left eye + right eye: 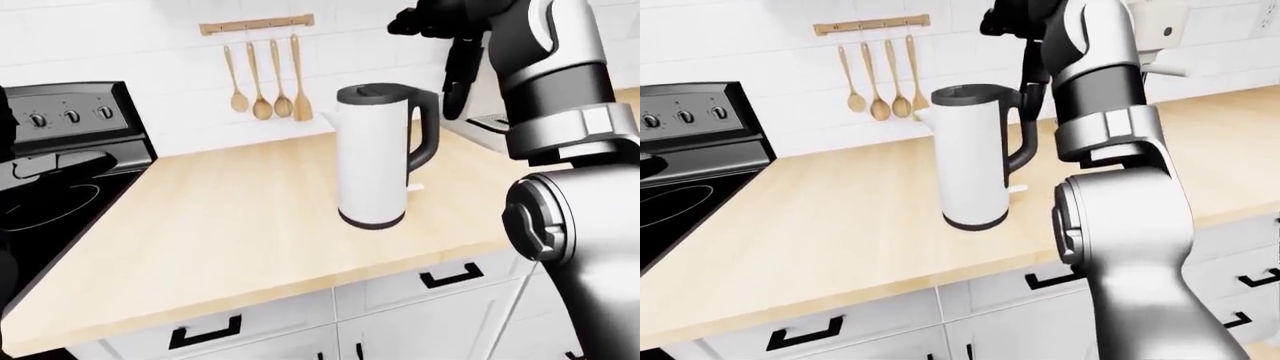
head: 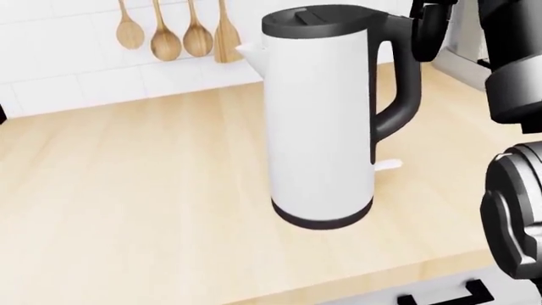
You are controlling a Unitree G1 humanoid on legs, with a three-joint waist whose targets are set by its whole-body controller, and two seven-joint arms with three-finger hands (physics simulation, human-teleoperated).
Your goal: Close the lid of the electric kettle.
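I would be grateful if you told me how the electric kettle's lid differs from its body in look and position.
The lid is black, flat and shallow; the body is white, tall and cylindrical. The lid lies level across the top rim, shut, while the body stands upright on the wooden counter. The lid matches the black handle and base ring; the body carries the spout. Both belong to one kettle.
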